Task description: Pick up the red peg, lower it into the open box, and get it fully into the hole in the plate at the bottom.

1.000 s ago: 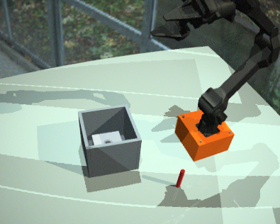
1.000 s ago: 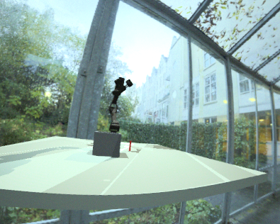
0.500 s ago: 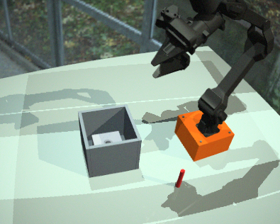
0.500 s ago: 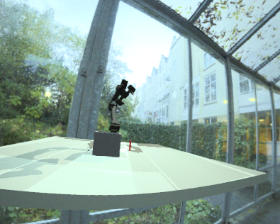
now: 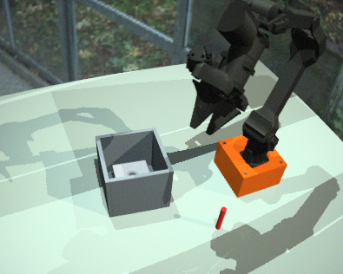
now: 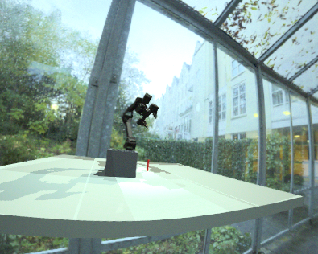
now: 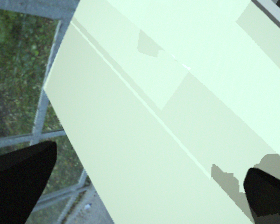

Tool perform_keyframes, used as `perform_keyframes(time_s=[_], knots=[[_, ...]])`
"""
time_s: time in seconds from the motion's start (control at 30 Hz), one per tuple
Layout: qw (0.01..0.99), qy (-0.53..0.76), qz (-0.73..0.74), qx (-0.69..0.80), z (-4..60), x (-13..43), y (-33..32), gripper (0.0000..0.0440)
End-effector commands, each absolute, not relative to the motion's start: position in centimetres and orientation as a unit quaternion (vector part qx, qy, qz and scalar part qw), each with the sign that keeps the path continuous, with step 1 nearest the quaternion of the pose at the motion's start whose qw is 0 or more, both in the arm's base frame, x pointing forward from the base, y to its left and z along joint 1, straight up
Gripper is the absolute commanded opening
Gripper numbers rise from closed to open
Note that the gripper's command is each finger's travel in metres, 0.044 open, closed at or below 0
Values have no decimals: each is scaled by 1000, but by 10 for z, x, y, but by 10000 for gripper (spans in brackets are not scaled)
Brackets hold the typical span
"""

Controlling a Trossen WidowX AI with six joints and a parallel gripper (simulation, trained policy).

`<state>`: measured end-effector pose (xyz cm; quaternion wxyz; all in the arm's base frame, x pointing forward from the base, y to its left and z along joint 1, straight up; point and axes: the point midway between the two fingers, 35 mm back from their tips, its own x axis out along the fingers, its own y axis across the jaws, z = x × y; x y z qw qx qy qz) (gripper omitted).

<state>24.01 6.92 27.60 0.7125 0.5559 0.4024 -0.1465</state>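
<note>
Gripper (image 5: 202, 129) (image 6: 149, 120) (image 7: 153, 165) hanging above the table (image 5: 45, 243) (image 6: 171, 205) (image 7: 106, 125), its jaws spread wide with nothing between them. In the top view the fingers are pointing down, well apart from the red peg (image 5: 220, 218) (image 6: 147, 165). Peg is standing upright on the tabletop, outside the grey box (image 5: 139, 192) (image 6: 121, 163), on the side toward the orange base block (image 5: 252, 185), and touching neither of them. Box is sitting open at the top; inside it a pale plate (image 5: 142, 166) is lying at the bottom, a round hole showing in it. Black arm (image 5: 286, 84) (image 6: 128, 125) is rising from the orange block and bending over at the top, the gripper hanging from its far end. Wrist view is showing a dark fingertip at each lower side, table surface and its edge between them, ground beyond; a corner of the box is just entering at upper right. Peg is out of that view.
</note>
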Motion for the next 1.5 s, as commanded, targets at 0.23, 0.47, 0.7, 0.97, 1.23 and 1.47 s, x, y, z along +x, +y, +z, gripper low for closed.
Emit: perform_keyframes(time_s=[0.23, 0.47, 0.7, 0.97, 1.23, 1.47], knots=[[633, 478, -216, 569, 235, 229, 93, 440], [581, 518, -276, 563, 205, 217, 106, 440], [541, 546, -334, 545, 178, 204, 114, 440], [514, 566, -391, 512, 146, 191, 118, 440], [508, 576, -431, 473, 116, 182, 117, 440], [513, 580, -453, 442, 92, 177, 114, 440]])
